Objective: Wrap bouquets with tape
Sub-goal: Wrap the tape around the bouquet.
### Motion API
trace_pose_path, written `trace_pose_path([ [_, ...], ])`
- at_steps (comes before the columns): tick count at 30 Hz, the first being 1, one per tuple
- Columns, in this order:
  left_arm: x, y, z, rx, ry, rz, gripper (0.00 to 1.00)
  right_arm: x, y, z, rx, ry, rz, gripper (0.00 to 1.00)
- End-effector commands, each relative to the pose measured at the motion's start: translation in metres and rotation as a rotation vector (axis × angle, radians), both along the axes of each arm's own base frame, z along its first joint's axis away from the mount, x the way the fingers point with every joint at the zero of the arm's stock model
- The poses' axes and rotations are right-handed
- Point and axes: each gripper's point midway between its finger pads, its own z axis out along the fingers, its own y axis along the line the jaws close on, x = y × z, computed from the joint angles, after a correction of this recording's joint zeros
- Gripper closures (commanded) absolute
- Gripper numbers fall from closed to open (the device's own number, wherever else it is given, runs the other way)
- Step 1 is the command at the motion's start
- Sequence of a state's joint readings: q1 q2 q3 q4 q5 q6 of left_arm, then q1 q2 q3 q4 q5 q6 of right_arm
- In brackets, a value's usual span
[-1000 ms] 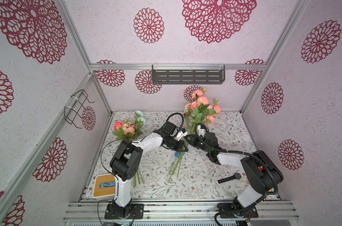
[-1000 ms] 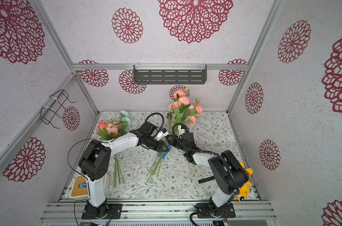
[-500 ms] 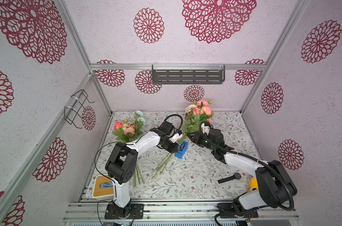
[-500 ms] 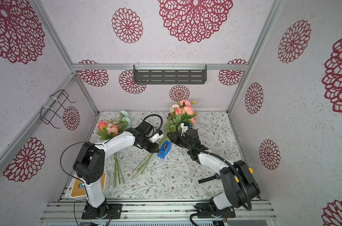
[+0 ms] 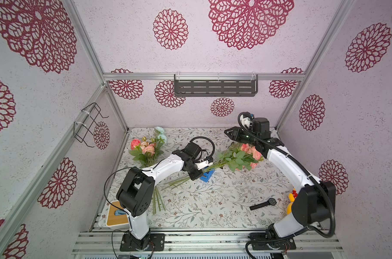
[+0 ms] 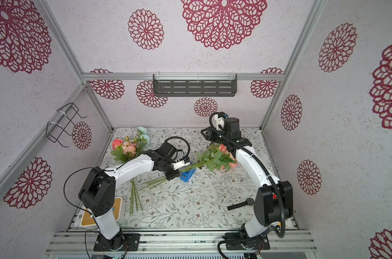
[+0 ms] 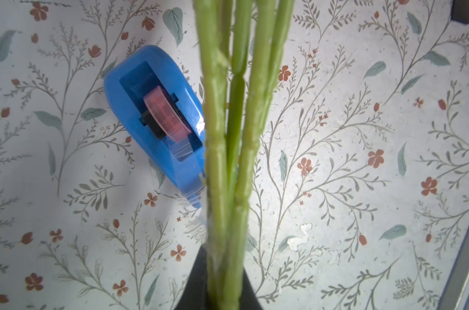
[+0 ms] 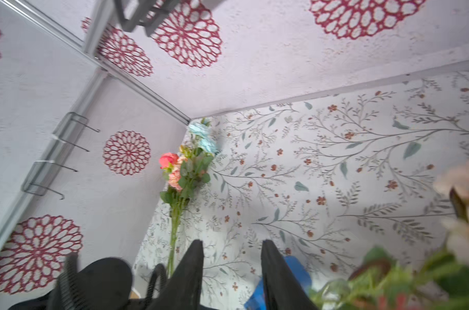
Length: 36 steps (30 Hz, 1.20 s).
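Note:
My left gripper (image 5: 196, 173) (image 6: 171, 176) (image 7: 224, 268) is shut on the green stems of one of the bouquets (image 5: 239, 158) (image 6: 215, 158) (image 7: 228, 134), which is held low and nearly level, its pink and peach blooms to the right. The blue tape dispenser (image 5: 207, 176) (image 6: 187, 175) (image 7: 152, 118) sits on the table just beside those stems. The other bouquet (image 5: 149, 148) (image 6: 130, 145) (image 8: 187, 166), with a pale blue bloom, lies at the back left. My right gripper (image 5: 229, 132) (image 6: 204, 132) (image 8: 232, 243) hangs open and empty above the held blooms, near the back wall.
A black wristwatch (image 5: 263, 204) (image 6: 241, 204) lies front right, with a yellow toy (image 5: 291, 199) behind the right arm. A wood-topped white box (image 5: 115, 216) stands at the front left. On the back wall is a grey shelf (image 5: 215, 88), on the left wall a wire rack (image 5: 89, 125).
The bouquet has tipped from upright to nearly level, still in the left gripper. The right gripper has opened, let go of it and pulled up and back to the right.

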<state>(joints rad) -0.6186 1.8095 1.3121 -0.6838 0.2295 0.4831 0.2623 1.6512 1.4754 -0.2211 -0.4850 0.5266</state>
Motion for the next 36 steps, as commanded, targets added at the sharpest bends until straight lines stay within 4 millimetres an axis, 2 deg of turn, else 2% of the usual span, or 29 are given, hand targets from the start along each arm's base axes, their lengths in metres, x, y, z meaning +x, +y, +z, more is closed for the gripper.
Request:
trace_pose_path([
  [1, 0.011, -0.013, 0.023, -0.026, -0.190, -0.171, 1.00, -0.013, 0.008, -0.028, -0.073, 0.156, 0.110, 0.57],
  [4, 0.014, -0.014, 0.018, -0.010, -0.199, -0.195, 1.00, -0.015, 0.018, -0.056, -0.090, 0.284, 0.191, 0.57],
  [7, 0.018, -0.013, 0.010, 0.016, -0.229, -0.214, 1.00, -0.030, 0.029, -0.085, -0.167, 0.388, 0.303, 0.58],
  [12, 0.017, -0.017, 0.002, 0.023, -0.263, -0.263, 1.00, -0.046, 0.041, -0.123, -0.316, 0.421, 0.409, 0.50],
  [15, 0.018, -0.015, -0.004, 0.045, -0.263, -0.272, 1.00, -0.049, 0.051, -0.132, -0.340, 0.406, 0.460, 0.46],
  [19, 0.018, -0.016, -0.014, 0.059, -0.271, -0.292, 1.00, -0.052, 0.060, -0.152, -0.385, 0.431, 0.505, 0.47],
  [22, 0.019, -0.015, -0.024, 0.102, -0.279, -0.308, 1.00, -0.052, 0.060, -0.169, -0.474, 0.442, 0.515, 0.51],
  [27, 0.017, -0.017, -0.029, 0.101, -0.285, -0.328, 1.00, -0.048, 0.058, -0.185, -0.535, 0.436, 0.513, 0.57],
  [32, 0.013, -0.015, -0.040, 0.105, -0.280, -0.348, 1.00, -0.055, 0.059, -0.196, -0.541, 0.460, 0.545, 0.58],
  [36, 0.010, -0.013, -0.040, 0.103, -0.288, -0.363, 1.00, -0.058, 0.054, -0.204, -0.582, 0.461, 0.549, 0.57],
])
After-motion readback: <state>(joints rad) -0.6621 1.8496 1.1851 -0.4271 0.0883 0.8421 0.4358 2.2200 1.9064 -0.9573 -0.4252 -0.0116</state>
